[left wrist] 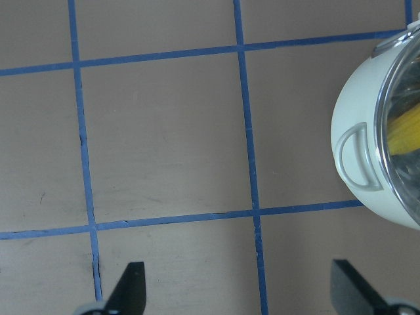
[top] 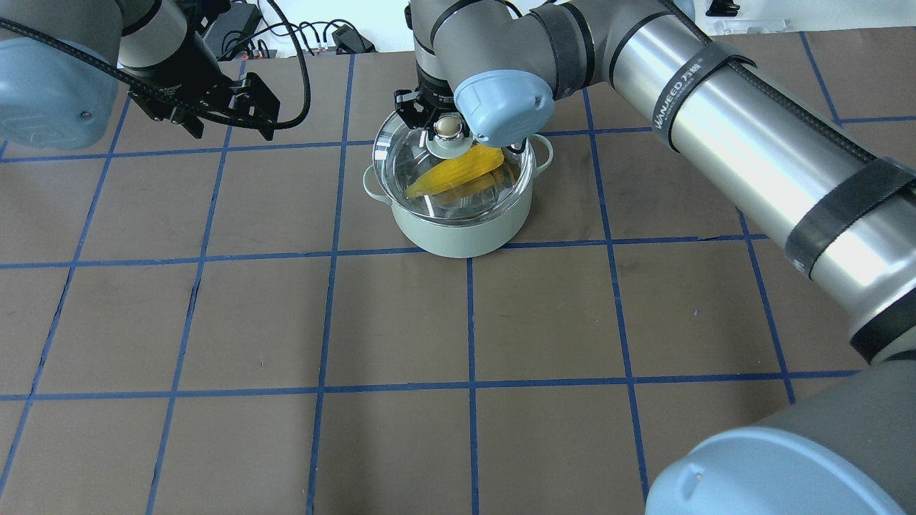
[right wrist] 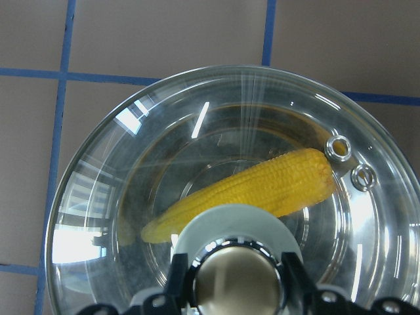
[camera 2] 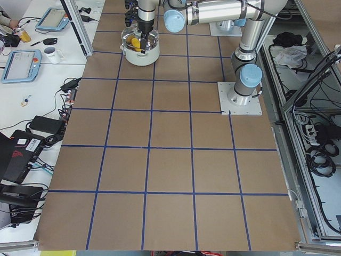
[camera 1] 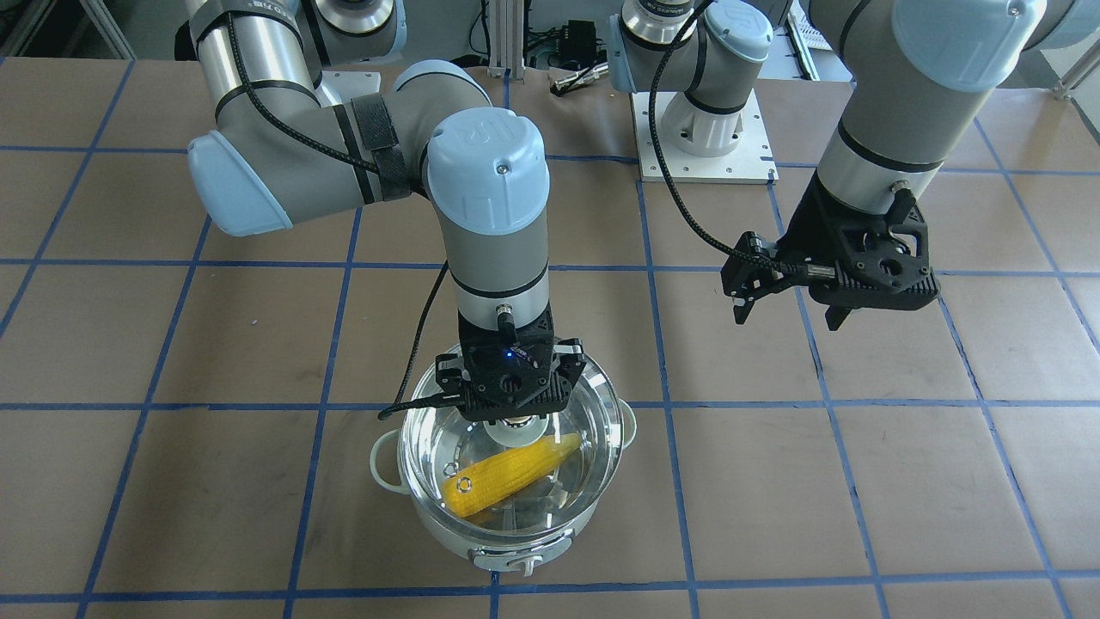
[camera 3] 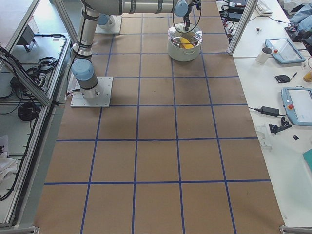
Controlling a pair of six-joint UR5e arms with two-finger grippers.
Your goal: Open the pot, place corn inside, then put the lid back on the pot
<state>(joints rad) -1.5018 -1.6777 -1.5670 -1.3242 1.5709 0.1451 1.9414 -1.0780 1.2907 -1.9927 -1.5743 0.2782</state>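
Right tool (right wrist: 235,279): comes straight down over the pot (top: 458,232). Its two fingers (right wrist: 178,279) are closed narrow, one pressed to each side of the tan-gold knob (top: 449,126). So it grips the lid (right wrist: 131,197) by the knob.

Lid: clear glass dome, covering the pot's mouth. Cannot tell from these views whether its rim is fully seated all the way round. Two small vent rings (right wrist: 340,147) show near the edge.

Corn (right wrist: 262,190): inside the pot, under the glass. It lies slantwise across the steel bottom, thick end near the vent rings, tapered end running under the lid's pale green centre.

Pot: upright on the brown surface (top: 286,322), on the side away from the robot's bases, about mid-width. Its base is near a crossing of the blue tape lines (top: 469,322). The chrome tab (camera 1: 507,563) faces away from the robot. One loop handle (left wrist: 354,157) shows in the left wrist view.

Left tool (left wrist: 239,289): hangs in the air well to the side of the pot, above bare surface. Fingertips are spread wide with nothing between them. The pot's wall only clips the edge of its wrist view.
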